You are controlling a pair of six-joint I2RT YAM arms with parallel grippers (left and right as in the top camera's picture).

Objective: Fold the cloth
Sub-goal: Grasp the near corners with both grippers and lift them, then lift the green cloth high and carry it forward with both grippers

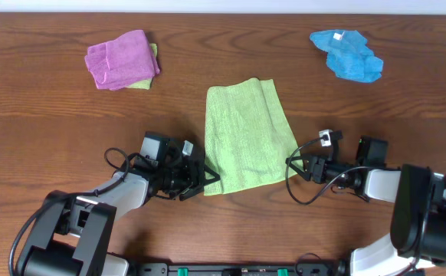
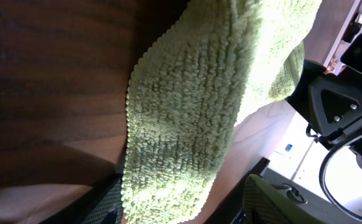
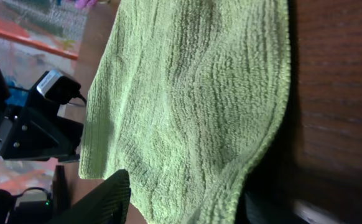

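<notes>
The light lime-green cloth (image 1: 246,136) lies in the middle of the wooden table, narrower at the far end and rumpled along its near edge. My left gripper (image 1: 202,178) is at its near left corner. In the left wrist view that corner of the cloth (image 2: 187,112) reaches down between the two fingers (image 2: 103,202), which stand wide apart; the left gripper (image 2: 181,210) is open. My right gripper (image 1: 293,163) is at the near right corner. The right wrist view shows the cloth (image 3: 187,99) spread between its separated fingers (image 3: 103,199), so the right gripper (image 3: 184,208) is open as well.
A purple-pink cloth (image 1: 121,59) is bunched at the far left on top of a yellowish one (image 1: 143,81). A bright blue cloth (image 1: 347,54) with a white tag lies at the far right. Bare wood (image 1: 54,138) surrounds the green cloth.
</notes>
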